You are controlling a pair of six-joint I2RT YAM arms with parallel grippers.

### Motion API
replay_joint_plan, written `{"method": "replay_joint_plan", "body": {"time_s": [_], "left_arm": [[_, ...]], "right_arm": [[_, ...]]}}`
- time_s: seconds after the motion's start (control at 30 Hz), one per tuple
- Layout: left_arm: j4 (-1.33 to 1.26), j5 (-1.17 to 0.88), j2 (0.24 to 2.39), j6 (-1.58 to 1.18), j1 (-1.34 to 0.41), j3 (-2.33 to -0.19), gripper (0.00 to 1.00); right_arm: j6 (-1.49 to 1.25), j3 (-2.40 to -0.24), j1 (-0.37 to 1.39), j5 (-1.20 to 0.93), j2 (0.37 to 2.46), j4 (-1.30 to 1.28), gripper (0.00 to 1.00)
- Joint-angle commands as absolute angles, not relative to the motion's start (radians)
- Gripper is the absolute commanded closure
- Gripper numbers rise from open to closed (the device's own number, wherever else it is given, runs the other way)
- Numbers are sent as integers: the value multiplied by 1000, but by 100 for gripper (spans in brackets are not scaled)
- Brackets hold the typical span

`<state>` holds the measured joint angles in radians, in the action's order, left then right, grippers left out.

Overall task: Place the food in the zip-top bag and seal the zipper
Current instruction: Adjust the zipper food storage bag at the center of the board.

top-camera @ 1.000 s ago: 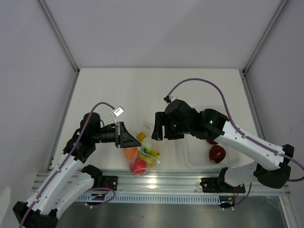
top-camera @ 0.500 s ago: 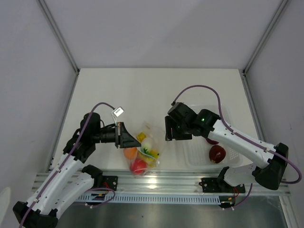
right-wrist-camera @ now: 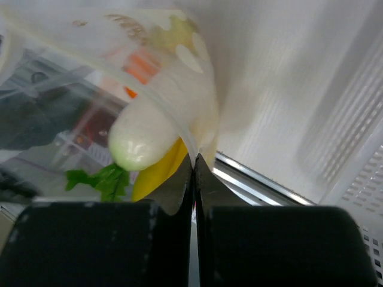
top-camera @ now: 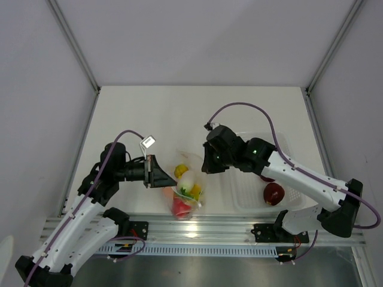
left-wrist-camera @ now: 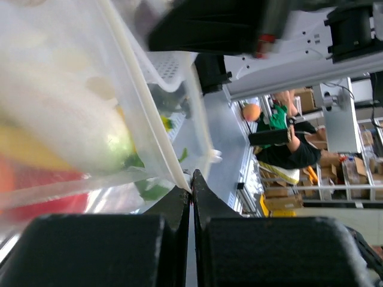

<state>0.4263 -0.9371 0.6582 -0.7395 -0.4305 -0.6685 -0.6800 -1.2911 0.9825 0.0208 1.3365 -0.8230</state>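
1. White tabletop point(top-camera: 179, 113) with grey walls on three sides; both arms reach in from its near edge.
2. A clear bag point(top-camera: 187, 190) is held between the two grippers, close to the middle of the near edge.
3. The left gripper point(left-wrist-camera: 191, 179) has its jaws pressed together on the end of the bag's zipper strip point(left-wrist-camera: 146, 101), at the bag's left side.
4. The right gripper point(right-wrist-camera: 194, 158) is likewise clamped narrow on the thin film at the bag's right side.
5. Inside the bag lie a white oblong piece point(top-camera: 187, 179), a yellow banana bunch point(top-camera: 181, 171) and a red fruit point(top-camera: 181, 206) at the bottom, with a green leaf among them.
6. Whether the bag's bottom touches the tabletop cannot be told.
7. A clear ridged tray point(top-camera: 287, 200) sits by the near right corner, holding another red fruit point(top-camera: 274, 193).
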Motion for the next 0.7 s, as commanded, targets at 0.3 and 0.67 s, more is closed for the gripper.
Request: {"method": "replay_joint_plan", "body": {"time_s": [0.3, 0.67], "left_arm": [[411, -825, 569, -741, -434, -648, 100], [472, -868, 604, -712, -434, -733, 99]], "right_arm": [[-764, -1398, 1183, 146, 1290, -752, 100], [-790, -1380, 1183, 230, 1273, -749, 100]]}}
